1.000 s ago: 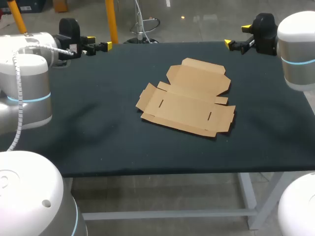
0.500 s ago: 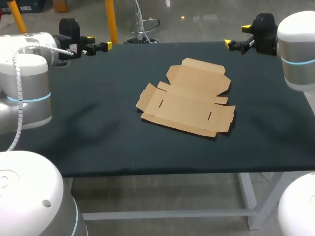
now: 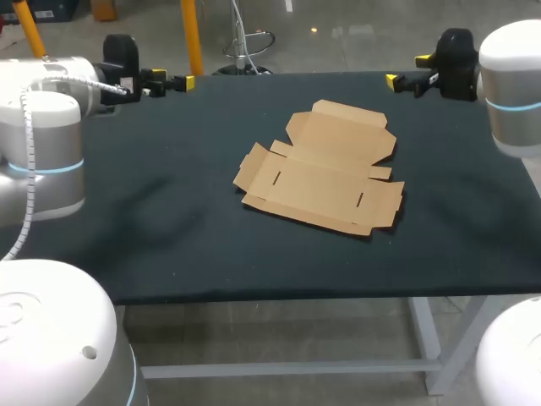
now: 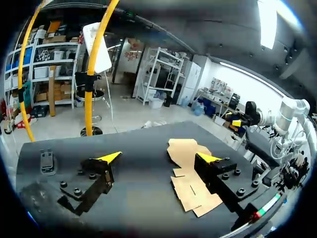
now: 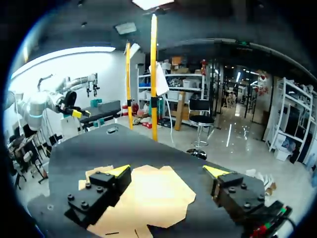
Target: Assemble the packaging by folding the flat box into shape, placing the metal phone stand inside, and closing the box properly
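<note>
The flat, unfolded cardboard box [image 3: 325, 165] lies in the middle of the black table [image 3: 169, 211]. My left gripper [image 3: 169, 83] hovers open over the far left corner, well away from the box. My right gripper [image 3: 404, 74] hovers open over the far right edge. In the left wrist view the open gripper [image 4: 159, 156] looks across the table at the box [image 4: 190, 181]. A small grey object [image 4: 47, 161], possibly the phone stand, lies near the far corner. In the right wrist view the box [image 5: 148, 198] lies below and ahead of the open gripper [image 5: 167, 169], which holds nothing.
The small grey object [image 5: 113, 130] also shows at the far end of the table in the right wrist view. Bare black cloth surrounds the box on all sides.
Both arms have shifted slightly at the table's far corners. The box has not moved and both grippers stay open.
</note>
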Action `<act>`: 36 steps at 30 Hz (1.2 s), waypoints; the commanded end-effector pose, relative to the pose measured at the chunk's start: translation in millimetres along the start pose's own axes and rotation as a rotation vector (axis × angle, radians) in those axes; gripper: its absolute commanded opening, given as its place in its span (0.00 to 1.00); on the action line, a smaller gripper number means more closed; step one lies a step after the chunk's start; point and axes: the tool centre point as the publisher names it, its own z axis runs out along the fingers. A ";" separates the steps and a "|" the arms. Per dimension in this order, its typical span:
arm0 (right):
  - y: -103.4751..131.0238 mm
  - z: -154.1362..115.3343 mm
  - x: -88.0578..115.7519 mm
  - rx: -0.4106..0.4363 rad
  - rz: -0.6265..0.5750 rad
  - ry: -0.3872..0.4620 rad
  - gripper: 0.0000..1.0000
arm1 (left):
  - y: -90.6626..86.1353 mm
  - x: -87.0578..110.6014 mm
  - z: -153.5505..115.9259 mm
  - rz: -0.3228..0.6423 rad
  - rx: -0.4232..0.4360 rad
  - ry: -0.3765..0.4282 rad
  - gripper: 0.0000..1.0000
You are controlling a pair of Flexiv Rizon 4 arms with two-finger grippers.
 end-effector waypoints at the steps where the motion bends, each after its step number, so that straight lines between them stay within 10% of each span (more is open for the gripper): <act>1: 2.8 -11.0 2.8 0.135 0.052 -0.031 1.00 | -2.4 7.7 -5.3 -0.055 -0.188 -0.047 1.00; 14: -31.0 -42.5 13.4 0.357 0.331 -0.020 1.00 | 30.2 29.5 -18.0 -0.237 -0.485 -0.072 1.00; 36: -76.1 -73.0 15.0 0.521 0.496 0.048 1.00 | 59.3 40.6 -26.8 -0.404 -0.602 0.040 1.00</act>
